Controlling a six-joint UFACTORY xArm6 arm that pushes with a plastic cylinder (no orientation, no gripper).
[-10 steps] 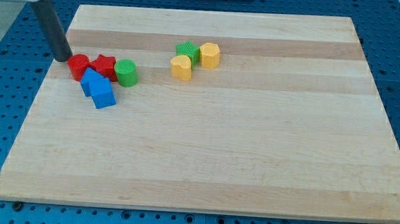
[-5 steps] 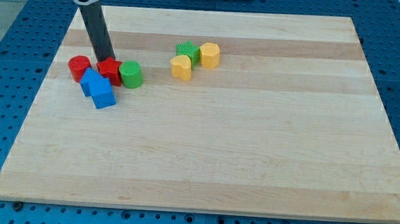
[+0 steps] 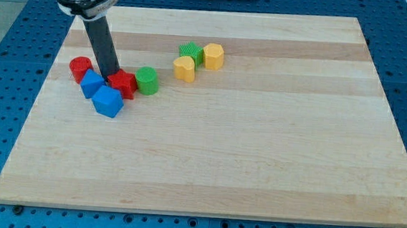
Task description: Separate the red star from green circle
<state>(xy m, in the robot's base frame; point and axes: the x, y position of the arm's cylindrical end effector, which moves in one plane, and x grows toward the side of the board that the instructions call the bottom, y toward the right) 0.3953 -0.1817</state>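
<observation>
The red star lies at the board's left, touching the green circle on its right. My tip rests against the red star's upper left side. A red cylinder sits to the tip's left. Two blue blocks lie just below: one left of the star, another under it.
A green star-like block, a yellow hexagon and a yellow heart cluster near the top middle. The wooden board lies on a blue perforated table.
My tip moved from the red cylinder's upper left to the right and down, pushing the red star and green circle right and down. The lower blue block shifted and turned.
</observation>
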